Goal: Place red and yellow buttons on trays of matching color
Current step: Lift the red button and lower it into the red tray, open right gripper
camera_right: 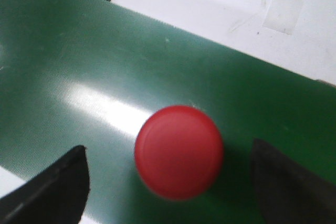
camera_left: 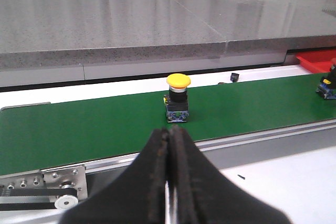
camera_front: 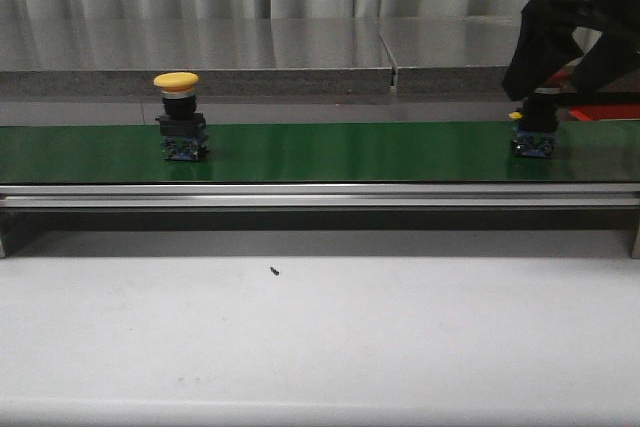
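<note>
A yellow button point(camera_front: 177, 117) stands upright on the green belt point(camera_front: 340, 152) at the left; the left wrist view shows the same yellow button point(camera_left: 178, 98) ahead of my left gripper point(camera_left: 170, 135), which is shut and empty short of the belt's near rail. At the belt's right end my right gripper point(camera_front: 535, 107) hangs over the red button point(camera_front: 533, 142). In the right wrist view the red button's cap point(camera_right: 178, 151) lies between the open fingers point(camera_right: 52, 192), touching neither. A red tray point(camera_front: 605, 110) sits just beyond, at the far right. No yellow tray is in view.
A grey stone ledge point(camera_front: 250, 57) runs behind the belt. An aluminium rail point(camera_front: 320, 195) fronts the belt. A small black part point(camera_left: 234, 77) lies on the white strip behind the belt, and a black speck point(camera_front: 273, 270) lies on the white table.
</note>
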Controlling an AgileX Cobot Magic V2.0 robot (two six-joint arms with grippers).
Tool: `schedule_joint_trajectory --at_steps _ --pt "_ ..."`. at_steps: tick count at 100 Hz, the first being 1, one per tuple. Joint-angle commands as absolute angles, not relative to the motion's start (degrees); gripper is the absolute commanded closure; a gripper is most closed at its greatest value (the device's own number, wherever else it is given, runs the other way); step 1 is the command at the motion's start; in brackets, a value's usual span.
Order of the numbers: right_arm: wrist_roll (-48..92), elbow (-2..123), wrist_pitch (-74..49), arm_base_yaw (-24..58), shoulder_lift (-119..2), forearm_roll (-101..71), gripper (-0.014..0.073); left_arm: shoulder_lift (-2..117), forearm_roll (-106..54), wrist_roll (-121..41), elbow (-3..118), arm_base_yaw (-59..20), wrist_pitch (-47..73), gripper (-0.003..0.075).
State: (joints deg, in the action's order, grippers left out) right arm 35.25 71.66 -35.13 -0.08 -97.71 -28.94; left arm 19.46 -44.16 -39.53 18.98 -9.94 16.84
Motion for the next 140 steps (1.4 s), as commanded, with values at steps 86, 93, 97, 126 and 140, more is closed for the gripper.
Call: schedule_joint_trajectory --at_steps 86,93,97,126,140 --pt "28.86 100.03 -43.96 -23.12 -101.48 -28.54 0.0463 19.72 -45.50 -39.42 20.54 -10.43 13.26 0.0739" --pt "28.73 103.09 -43.82 -25.11 -104.20 -28.54 0.0463 19.72 -45.50 -39.42 20.54 -10.43 13.26 0.0739" --pt "28.57 105.21 -43.82 -26.06 -106.14 -28.54 0.0463 19.72 -45.50 -39.42 20.54 -10.43 13.26 0.0739" --pt "25.76 122.22 -45.14 -28.97 -121.46 -28.54 0.0463 19.72 -45.50 -39.42 20.54 -10.43 13.26 0.0739" --pt "25.68 126.81 -43.86 -28.86 -126.59 -28.54 0.0463 19.72 -45.50 -39.42 20.54 -10.43 13.26 0.0739"
